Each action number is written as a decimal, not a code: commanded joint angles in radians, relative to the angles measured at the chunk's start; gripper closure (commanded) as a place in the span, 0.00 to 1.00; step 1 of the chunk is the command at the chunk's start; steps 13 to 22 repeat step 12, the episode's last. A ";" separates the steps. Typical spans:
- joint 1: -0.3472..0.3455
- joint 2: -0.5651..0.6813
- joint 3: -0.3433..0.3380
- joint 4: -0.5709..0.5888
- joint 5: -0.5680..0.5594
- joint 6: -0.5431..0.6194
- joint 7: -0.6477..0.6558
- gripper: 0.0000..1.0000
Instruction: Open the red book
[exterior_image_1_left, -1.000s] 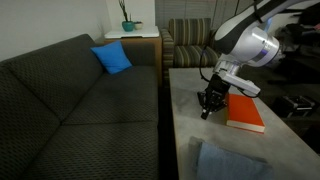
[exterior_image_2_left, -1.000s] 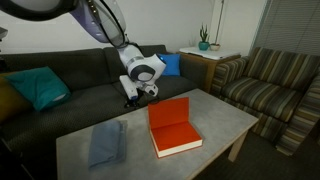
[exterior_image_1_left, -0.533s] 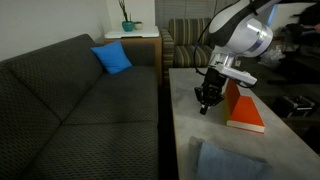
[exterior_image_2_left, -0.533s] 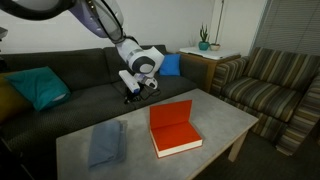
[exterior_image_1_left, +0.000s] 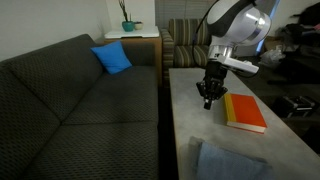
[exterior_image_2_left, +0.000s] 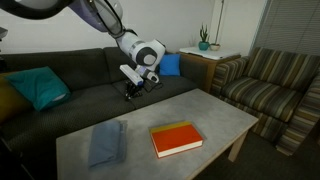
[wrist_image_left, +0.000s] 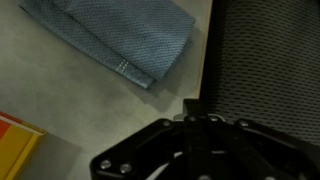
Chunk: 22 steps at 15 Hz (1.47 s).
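Since the earlier frames the cover of the red book (exterior_image_2_left: 177, 138) has dropped from standing upright to lying flat, and the pincer (exterior_image_2_left: 131, 94) has lifted away from the book toward the sofa (exterior_image_2_left: 70, 75). The book now rests on the tabletop (exterior_image_2_left: 225, 118), its red-orange cover facing up with a yellow strip along one long edge. It seems closed, with only the page edges showing in the exterior views. The pincer hangs above the tabletop edge on the sofa side of the book, apart from it and touching nothing. Its fingers are pressed together and empty, as the wrist view shows. A folded blue-grey cloth (exterior_image_2_left: 105, 143) lies well apart from the book. Judging by this, the task is not yet done. The cover went up but came back down, so the edge likely needs lifting again and carrying past upright until it falls open.
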 joint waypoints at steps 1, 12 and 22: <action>0.021 0.000 -0.029 0.047 -0.030 -0.069 0.009 1.00; 0.018 0.000 -0.025 0.051 -0.017 -0.083 -0.015 0.82; 0.018 0.000 -0.025 0.051 -0.017 -0.083 -0.015 0.82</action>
